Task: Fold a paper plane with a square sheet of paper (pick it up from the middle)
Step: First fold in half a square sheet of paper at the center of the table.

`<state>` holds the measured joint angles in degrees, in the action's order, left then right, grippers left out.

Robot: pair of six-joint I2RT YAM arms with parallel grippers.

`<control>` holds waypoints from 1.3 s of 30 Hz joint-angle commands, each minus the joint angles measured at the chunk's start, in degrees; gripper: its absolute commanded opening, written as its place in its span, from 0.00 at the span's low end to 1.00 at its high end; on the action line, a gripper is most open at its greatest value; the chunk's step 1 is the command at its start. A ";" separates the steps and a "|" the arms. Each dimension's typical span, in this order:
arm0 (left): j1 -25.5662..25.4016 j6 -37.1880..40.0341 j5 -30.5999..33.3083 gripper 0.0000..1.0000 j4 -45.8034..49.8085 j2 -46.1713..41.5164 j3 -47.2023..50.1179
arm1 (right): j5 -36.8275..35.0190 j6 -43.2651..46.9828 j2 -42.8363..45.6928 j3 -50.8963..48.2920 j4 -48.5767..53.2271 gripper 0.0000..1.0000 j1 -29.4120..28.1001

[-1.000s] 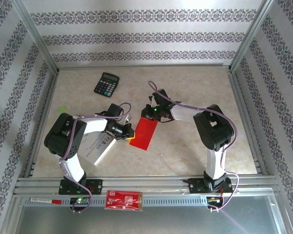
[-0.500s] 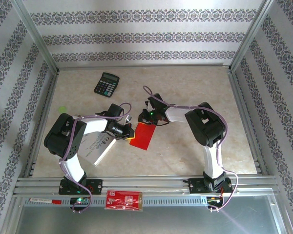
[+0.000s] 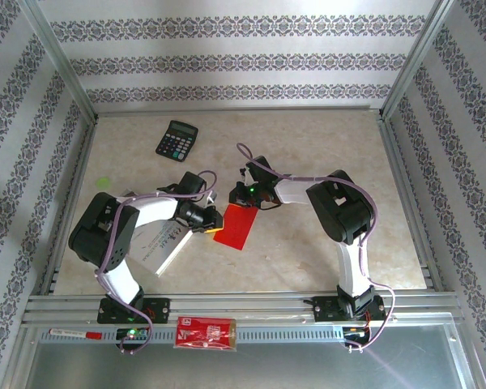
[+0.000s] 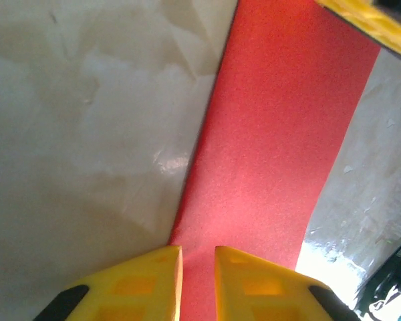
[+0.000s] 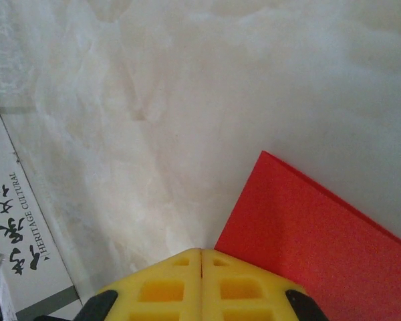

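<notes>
The square sheet of paper [image 3: 237,228] is bright red and lies flat on the table as a narrow folded rectangle, also seen in the left wrist view [image 4: 281,134] and the right wrist view [image 5: 314,227]. My left gripper [image 3: 215,225] is at its left edge; its yellow fingers [image 4: 198,261] stand a little apart over that edge, gripping nothing. My right gripper [image 3: 245,200] is at the sheet's far end, shut, with its tips [image 5: 201,257] on the table against the paper's corner.
A black calculator [image 3: 176,140] lies at the back left. A white printed booklet [image 3: 160,243] sits under the left arm and shows again in the right wrist view [image 5: 17,234]. A red printed packet [image 3: 206,333] rests on the front rail. Metal frame rails border the table.
The right gripper moved left and nearer along the paper, and the red sheet now looks shorter. The left jaws have parted slightly.
</notes>
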<state>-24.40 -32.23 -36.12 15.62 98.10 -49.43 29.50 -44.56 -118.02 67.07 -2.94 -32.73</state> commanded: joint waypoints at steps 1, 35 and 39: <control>-0.45 -2.16 -0.12 0.21 1.72 -1.79 -2.49 | -2.78 1.92 -2.84 -3.06 3.93 0.05 0.47; 2.96 -4.09 -6.36 0.00 -4.26 13.15 -4.91 | -4.57 1.80 -2.56 -5.37 4.22 0.00 0.56; 2.87 -3.11 -6.06 0.00 -2.71 11.36 -2.23 | -5.06 1.31 -2.59 -5.61 4.36 0.00 0.56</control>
<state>-21.58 -36.49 -44.53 5.82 109.25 -55.70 30.72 -44.58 -117.69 64.88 -6.55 -32.38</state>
